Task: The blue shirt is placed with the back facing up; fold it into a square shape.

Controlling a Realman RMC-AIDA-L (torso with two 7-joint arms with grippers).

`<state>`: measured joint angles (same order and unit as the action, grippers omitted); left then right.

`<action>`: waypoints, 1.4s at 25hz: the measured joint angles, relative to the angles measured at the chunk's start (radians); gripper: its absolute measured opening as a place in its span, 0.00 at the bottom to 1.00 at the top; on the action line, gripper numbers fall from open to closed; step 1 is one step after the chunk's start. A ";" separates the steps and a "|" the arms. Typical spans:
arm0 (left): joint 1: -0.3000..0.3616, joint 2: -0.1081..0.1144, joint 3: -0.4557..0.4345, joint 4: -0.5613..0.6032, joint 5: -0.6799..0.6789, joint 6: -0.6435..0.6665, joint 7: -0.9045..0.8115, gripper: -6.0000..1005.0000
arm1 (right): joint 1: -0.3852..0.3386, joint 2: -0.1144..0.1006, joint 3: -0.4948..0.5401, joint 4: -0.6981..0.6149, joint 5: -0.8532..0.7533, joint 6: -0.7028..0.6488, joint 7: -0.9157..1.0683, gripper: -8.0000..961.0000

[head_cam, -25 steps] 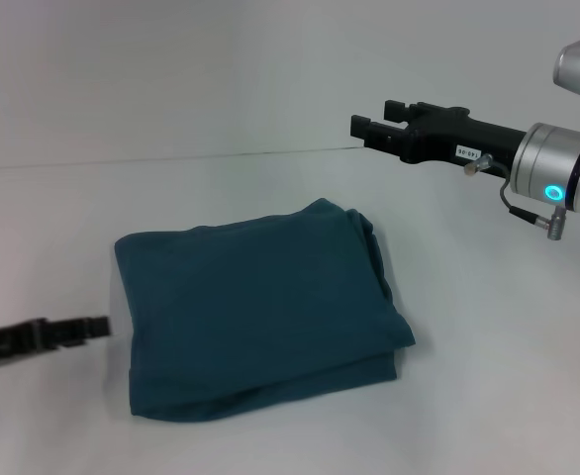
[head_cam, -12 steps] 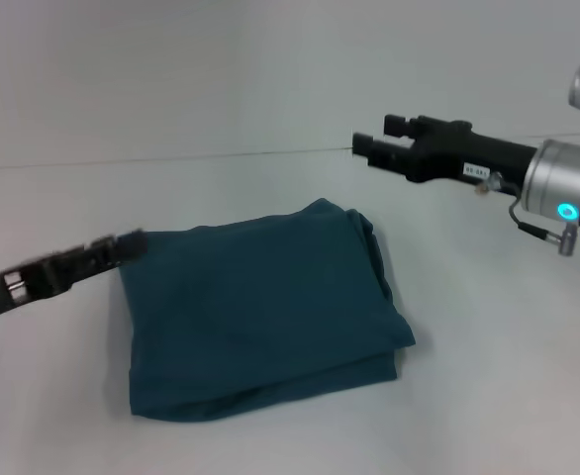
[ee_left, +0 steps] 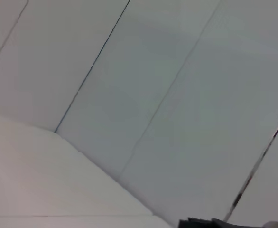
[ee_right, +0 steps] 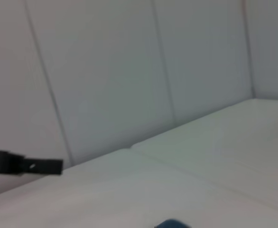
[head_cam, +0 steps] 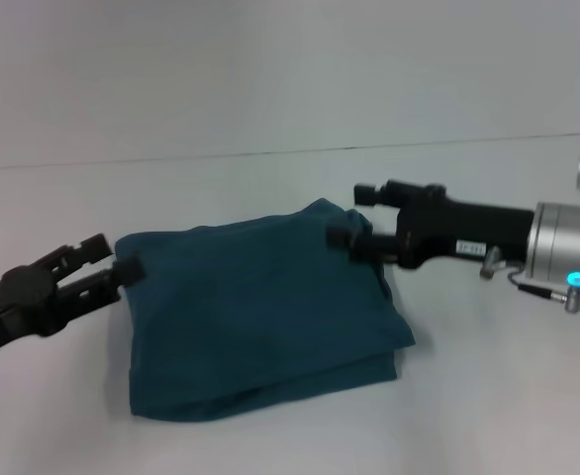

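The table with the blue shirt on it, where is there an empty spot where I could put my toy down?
The white table is bare nearer than the right gripper, beside the blue shirt. It is also bare beyond the shirt, up to the wall. The shirt's two far corners are crowded: the left gripper is at one, the right gripper at the other.

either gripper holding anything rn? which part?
Nothing clearly held. Left gripper is open at the far left corner of the blue shirt; right gripper is open at its far right corner. Neither has closed on cloth.
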<state>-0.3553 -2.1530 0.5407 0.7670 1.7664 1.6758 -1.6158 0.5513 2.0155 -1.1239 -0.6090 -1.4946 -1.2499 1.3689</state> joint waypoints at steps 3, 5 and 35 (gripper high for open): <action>0.019 0.008 0.003 -0.001 0.007 0.003 0.063 0.95 | 0.008 0.004 -0.001 0.000 -0.042 -0.039 0.006 0.89; 0.020 0.011 0.006 -0.001 0.018 0.004 0.070 0.95 | 0.015 0.004 -0.003 0.000 -0.068 -0.055 0.028 0.93; -0.019 0.038 0.024 0.000 0.179 0.136 0.144 0.94 | 0.091 -0.004 0.007 0.000 -0.268 -0.119 0.171 0.98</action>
<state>-0.3746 -2.1150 0.5648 0.7674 1.9452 1.8121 -1.4720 0.6419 2.0110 -1.1171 -0.6091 -1.7626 -1.3685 1.5403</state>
